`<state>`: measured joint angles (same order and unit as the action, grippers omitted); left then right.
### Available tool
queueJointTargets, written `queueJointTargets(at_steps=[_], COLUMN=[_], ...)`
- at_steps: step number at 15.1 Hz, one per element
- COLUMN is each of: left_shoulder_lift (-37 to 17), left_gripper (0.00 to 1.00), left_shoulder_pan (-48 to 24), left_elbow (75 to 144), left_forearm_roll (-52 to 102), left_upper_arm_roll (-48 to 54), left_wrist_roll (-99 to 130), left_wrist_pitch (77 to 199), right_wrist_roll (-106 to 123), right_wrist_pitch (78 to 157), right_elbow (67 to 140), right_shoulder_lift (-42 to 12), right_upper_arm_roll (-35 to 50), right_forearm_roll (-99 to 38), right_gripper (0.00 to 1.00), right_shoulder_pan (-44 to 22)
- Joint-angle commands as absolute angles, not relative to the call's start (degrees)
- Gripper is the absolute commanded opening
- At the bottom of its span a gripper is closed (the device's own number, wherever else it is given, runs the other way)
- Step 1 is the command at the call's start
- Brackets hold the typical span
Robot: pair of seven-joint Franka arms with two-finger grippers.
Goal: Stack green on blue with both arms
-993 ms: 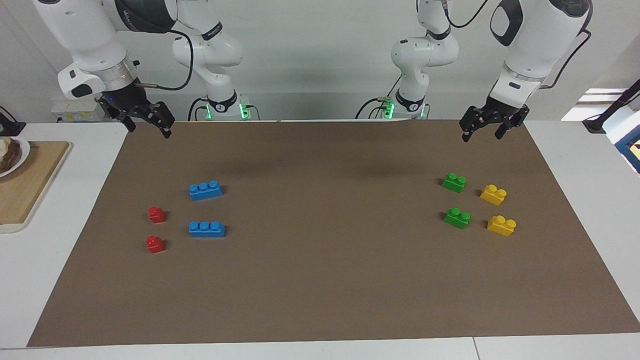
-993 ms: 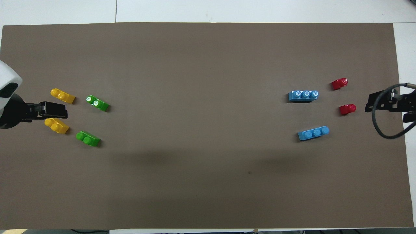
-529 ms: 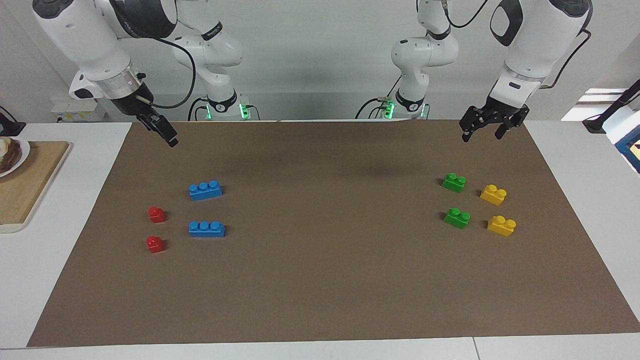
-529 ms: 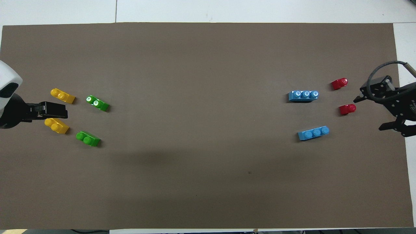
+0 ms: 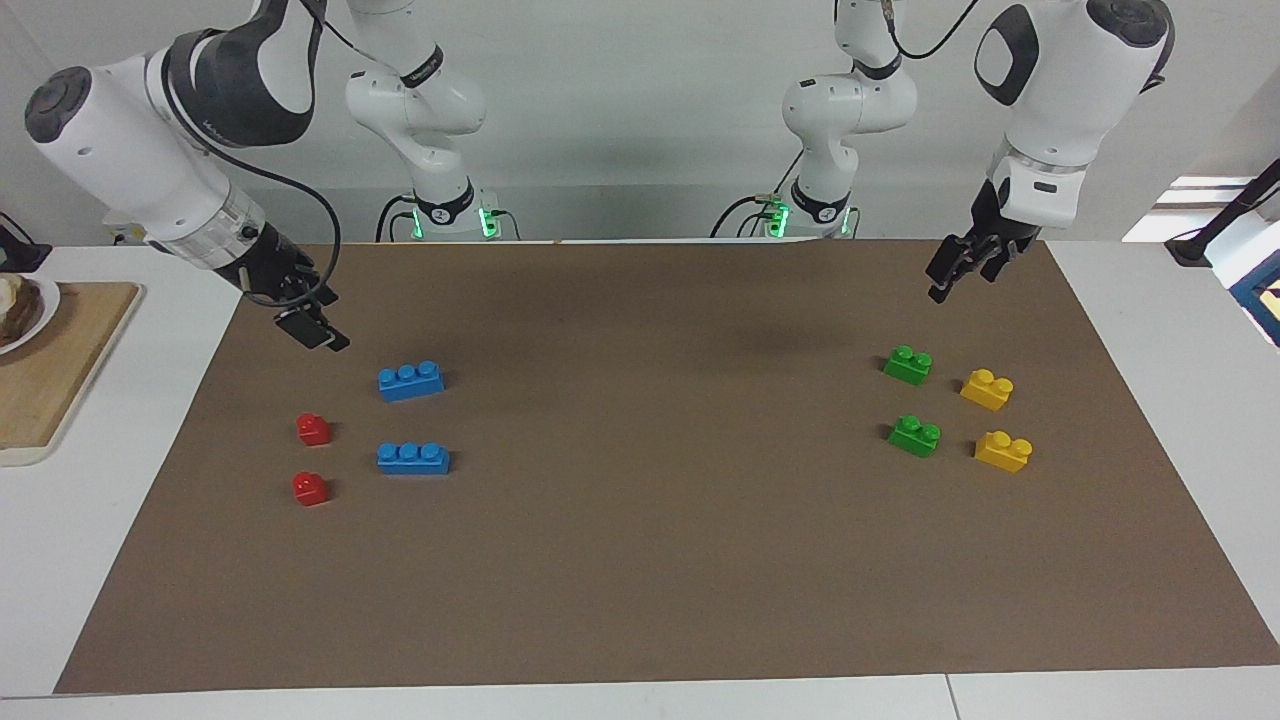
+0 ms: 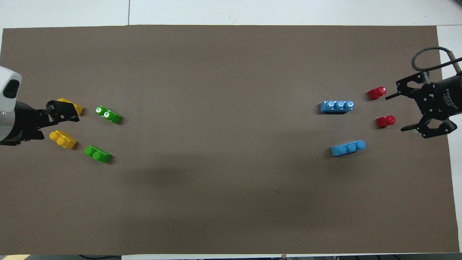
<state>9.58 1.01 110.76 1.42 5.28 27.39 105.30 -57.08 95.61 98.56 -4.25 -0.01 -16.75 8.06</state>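
Green bricks, facing view: 2 of them, one [image 5: 908, 364] nearer the robots, one [image 5: 915, 436] farther, both flat on the brown mat [image 5: 660, 560] at the left arm's end. Left gripper [image 5: 962, 272] hangs in the air over the mat edge nearest the robots, apart from the nearer green; vs 1 s ago it has turned edge-on and dropped a little, so can't tell here how its fingers stand. Right gripper [image 5: 318, 330] has swung down and inward since then, now still high over the mat edge near the reds, not touching, nothing in it. Second blue [image 5: 413, 458] lies farther out. Bricks haven't moved. Count: 2 green, 2 blue, 2 red [image 5: 313, 429], 2 yellow [image 5: 987, 389]. Mat covers a white table [image 5: 1150, 300]; wooden board [image 5: 50, 370] w/ a plate at the right arm's end; pale wall.

Overhead view: right gripper [image 6: 399, 112] now spread wide, its fingertips each just right of one of the two reds [image 6: 386, 121]; blues [image 6: 337, 106] sit past the fingertips toward mid-mat. Left gripper [image 6: 68, 112] covers part of one yellow [image 6: 76, 107], other yellow [image 6: 63, 139] beside it; greens [image 6: 108, 114] [image 6: 97, 154] lie off its tips toward mid-mat. Fingers: can't tell here either.
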Motion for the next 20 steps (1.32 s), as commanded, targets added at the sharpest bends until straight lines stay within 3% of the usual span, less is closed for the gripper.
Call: queueJointTargets(at_steps=[1, 6, 14, 20], left_shoulder_lift=[10.9, 8.8, -1.92, -6.41], left_gripper=[1.0, 1.0, 1.0, 1.0], left_shoulder_pan=[0.0, 0.0, 0.0, 0.44], left_elbow=[114.43, 118.74, 118.56, 118.83], left_forearm_roll=[2.2, 2.2, 1.94, 0.09], left_upper_arm_roll=[5.19, 5.19, 4.92, 4.83], left_wrist_roll=[32.94, 50.68, 58.45, 58.54], left_wrist_pitch=[108.36, 117.06, 126.91, 131.22], right_wrist_roll=[-58.01, -67.39, -68.29, -65.66], right_wrist_pitch=[96.23, 103.52, 114.69, 116.63], right_elbow=[94.84, 94.65, 102.73, 103.27], right_shoulder_lift=[-9.04, -15.02, -16.0, -18.62], right_upper_arm_roll=[0.44, 0.44, 0.61, 0.79], right_forearm_roll=[-19.07, -23.64, -26.28, -26.19], right_gripper=[0.93, 0.93, 0.94, 0.96], right_shoulder_pan=[9.58, 10.2, 9.58, 9.49])
